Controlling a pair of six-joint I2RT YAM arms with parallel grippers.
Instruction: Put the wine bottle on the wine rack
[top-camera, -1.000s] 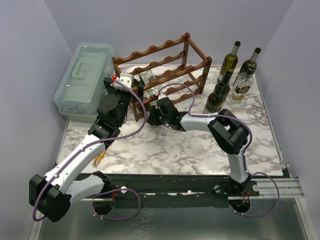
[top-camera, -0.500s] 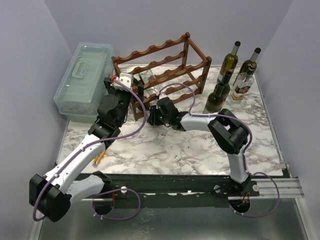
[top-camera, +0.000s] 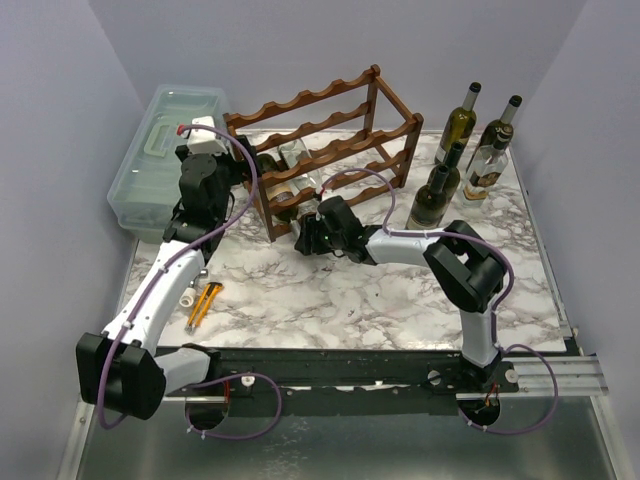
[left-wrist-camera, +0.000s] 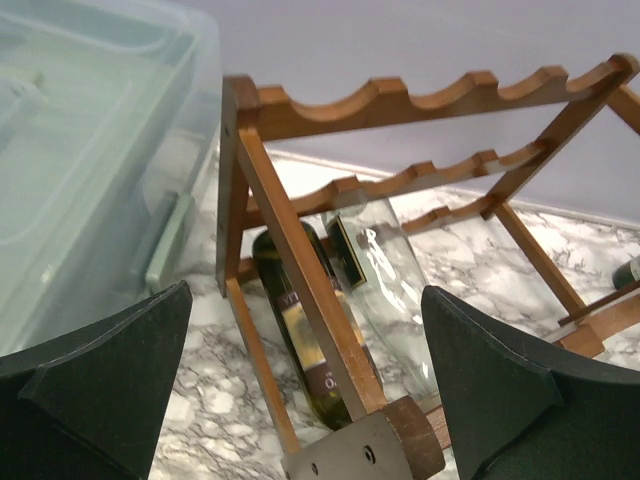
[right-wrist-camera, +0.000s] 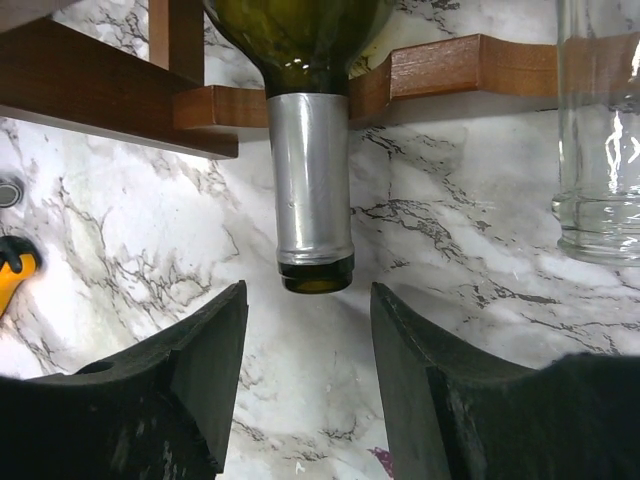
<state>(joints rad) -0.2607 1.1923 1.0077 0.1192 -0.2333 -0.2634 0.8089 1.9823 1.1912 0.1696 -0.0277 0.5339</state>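
The dark green glass wine bottle (right-wrist-camera: 311, 180) with the silver foil neck lies in the lowest tier of the dark reddish-brown wooden wine rack (left-wrist-camera: 400, 100), its neck poking out over the rail; the right gripper (right-wrist-camera: 308, 300) sits just short of the mouth, claw spread, touching nothing; the left gripper (left-wrist-camera: 305, 300) hangs by the rack's end post, likewise spread wide.

From the right wrist we see only the neck and shoulder of the wine bottle (right-wrist-camera: 312, 150); the top edge cuts off its body and most of the clear bottle (right-wrist-camera: 598, 130). From the left wrist, a post of the wine rack (left-wrist-camera: 310, 270) crosses the wine bottle, and we cannot read its label.
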